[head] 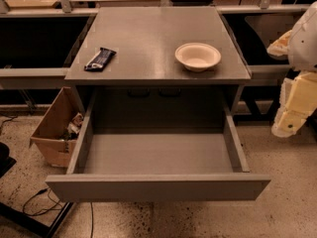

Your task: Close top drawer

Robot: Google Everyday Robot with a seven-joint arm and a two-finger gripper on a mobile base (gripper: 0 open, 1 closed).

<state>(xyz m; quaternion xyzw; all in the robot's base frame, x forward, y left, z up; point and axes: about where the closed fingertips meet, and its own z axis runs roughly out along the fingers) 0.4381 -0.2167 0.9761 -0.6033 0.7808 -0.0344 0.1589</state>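
The top drawer is a wide, shallow grey box with a plain flat front. It stands pulled far out from under the grey cabinet's tabletop, and its inside is empty. My arm hangs at the right edge of the view, beside the drawer's right side and apart from it. Its cream-coloured gripper points down, level with the drawer's right wall, about a hand's width to its right.
A white bowl and a dark snack bar lie on the tabletop. An open cardboard box stands on the floor left of the cabinet. Cables run over the floor at the lower left. Shelving stands behind.
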